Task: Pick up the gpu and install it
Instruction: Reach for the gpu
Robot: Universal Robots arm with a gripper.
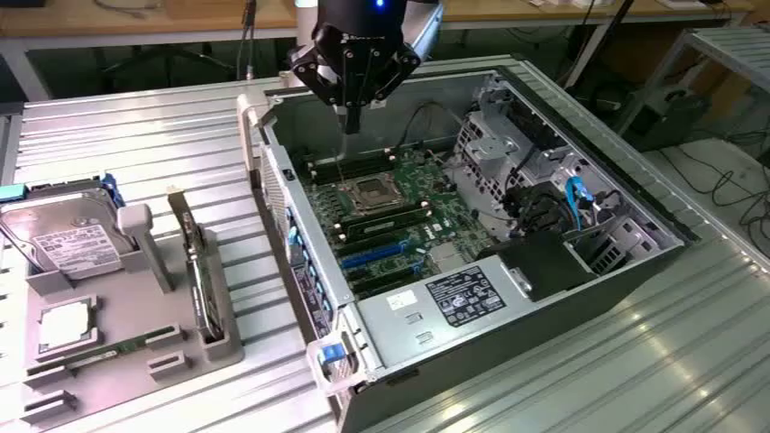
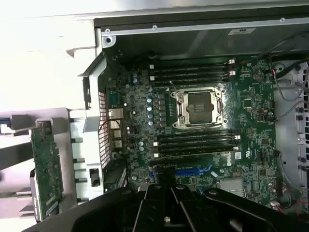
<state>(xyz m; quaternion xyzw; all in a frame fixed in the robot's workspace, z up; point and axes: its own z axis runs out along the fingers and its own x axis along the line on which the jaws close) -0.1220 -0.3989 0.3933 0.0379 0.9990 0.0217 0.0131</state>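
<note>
Ribbed metal table (image 1: 626, 361) under workshop benches, with an open computer case (image 1: 274, 171) lying on its side, its motherboard (image 1: 403, 221) facing up.

The arm's gripper (image 1: 350, 124) hangs over the far end of the case with its fingers drawn together, holding nothing and touching nothing. Below it the board lies uncovered between the case walls. The processor socket (image 1: 364, 191) sits near the middle, with blue expansion slots (image 1: 373, 257) nearer the camera. On the exterior view's right a drive cage (image 1: 506, 153) and loose cables crowd the rim. The power supply (image 1: 463, 298) closes off the near end, so the free room is the strip above the board along the wall on the exterior view's left.

The gpu (image 1: 198, 280) stands on edge in a grey holder (image 1: 121, 374) outside the case, on the exterior view's left. It is well apart from the gripper, with the case's side wall between them. A hard drive (image 1: 67, 239) sits upright in the same holder, further toward the exterior view's left.

In the wrist view the closed gripper (image 2: 166, 198) sits dark in the foreground above the socket (image 2: 199, 107) and a blue slot (image 2: 193, 171). The gpu (image 2: 46, 164) shows its green circuit side beyond the case's perforated rear edge, with a gap of bare table between card and case.
</note>
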